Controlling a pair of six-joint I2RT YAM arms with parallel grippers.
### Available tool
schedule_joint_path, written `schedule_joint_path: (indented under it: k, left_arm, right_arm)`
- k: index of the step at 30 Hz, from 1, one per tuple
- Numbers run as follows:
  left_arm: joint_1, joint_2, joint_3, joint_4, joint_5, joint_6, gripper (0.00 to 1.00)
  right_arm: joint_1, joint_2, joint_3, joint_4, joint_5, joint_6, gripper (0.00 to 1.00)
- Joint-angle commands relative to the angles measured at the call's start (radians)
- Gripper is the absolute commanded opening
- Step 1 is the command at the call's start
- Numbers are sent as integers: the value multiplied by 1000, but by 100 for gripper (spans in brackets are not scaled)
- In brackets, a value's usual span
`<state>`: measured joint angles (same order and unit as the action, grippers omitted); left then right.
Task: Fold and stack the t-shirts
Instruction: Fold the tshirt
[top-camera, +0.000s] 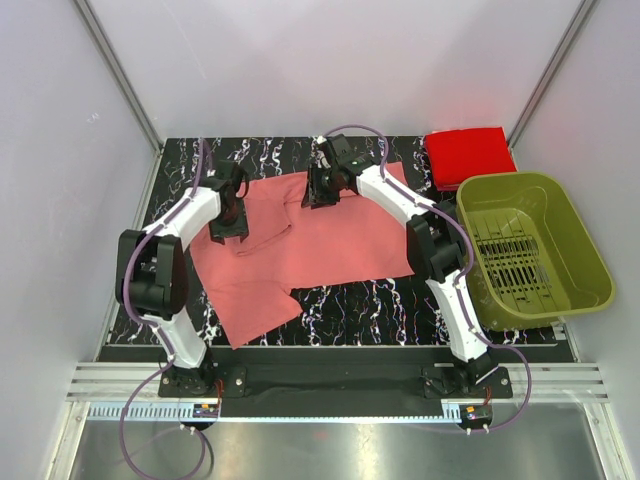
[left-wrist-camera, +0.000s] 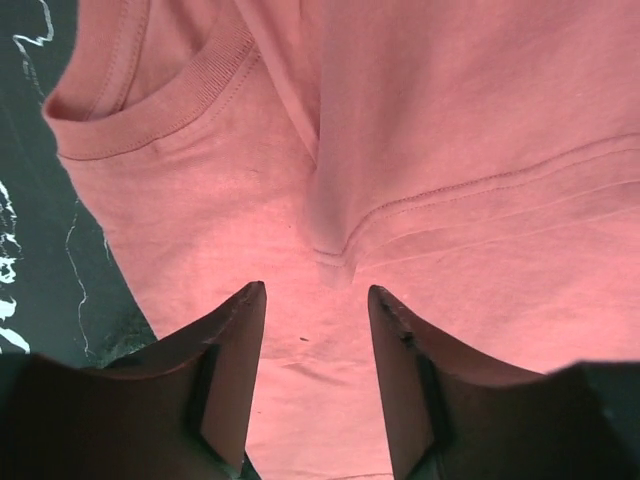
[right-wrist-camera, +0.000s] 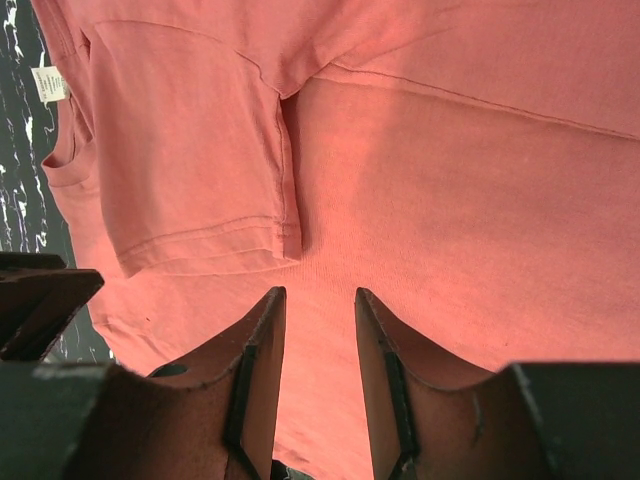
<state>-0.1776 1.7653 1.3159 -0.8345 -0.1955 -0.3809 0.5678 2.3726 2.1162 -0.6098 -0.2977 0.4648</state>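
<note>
T-shirts two — salmon-pink t-shirt (top-camera: 330, 250) spread, red t-shirt (top-camera: 470, 155) folded, basket (top-camera: 575, 235) one

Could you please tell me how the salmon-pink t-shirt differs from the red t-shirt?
The salmon-pink t-shirt lies spread out, partly folded; the red t-shirt is a compact folded rectangle. The salmon-pink t-shirt sits mid-table; the red t-shirt sits in the far right corner. Both rest on the table.

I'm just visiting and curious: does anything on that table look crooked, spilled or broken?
Nothing spilled or damaged. The pink t-shirt lies askew across the table, one sleeve flapped over its body, unlike the red t-shirt folded neatly at the far right corner.
</note>
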Motion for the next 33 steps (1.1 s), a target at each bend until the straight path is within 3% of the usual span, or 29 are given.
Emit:
schedule_joint_path:
  k: [1, 5, 8, 15, 23, 26, 30, 31, 33]
  left_arm:
    - [10, -60, 17, 21, 20, 22, 51]
    - [81, -21, 5, 57, 120, 10, 50]
    - [159, -6, -64, 155, 296, -29, 46]
    - [205, 11, -156, 273, 442, -62, 43]
    - [214, 14, -215, 311, 432, -67, 42]
    - [213, 17, -208, 304, 415, -64, 35]
    - [214, 7, -184, 282, 392, -56, 14]
    - [214, 2, -166, 275, 383, -55, 3]
    - [213, -3, -141, 246, 366, -47, 0]
  right_arm:
    - [6, -30, 2, 21, -4, 5, 41]
    - [12, -29, -1, 33, -30, 9, 42]
    - [24, -15, 2, 47, -69, -8, 44]
    - [53, 71, 83, -4, -113, -69, 52]
    - [67, 172, 172, -33, -124, -72, 50]
    - [69, 200, 195, -31, -133, -55, 49]
    - [69, 211, 197, -7, -153, -31, 39]
    - [72, 208, 195, -4, -159, -19, 24]
    - [70, 201, 194, 10, -169, -8, 7]
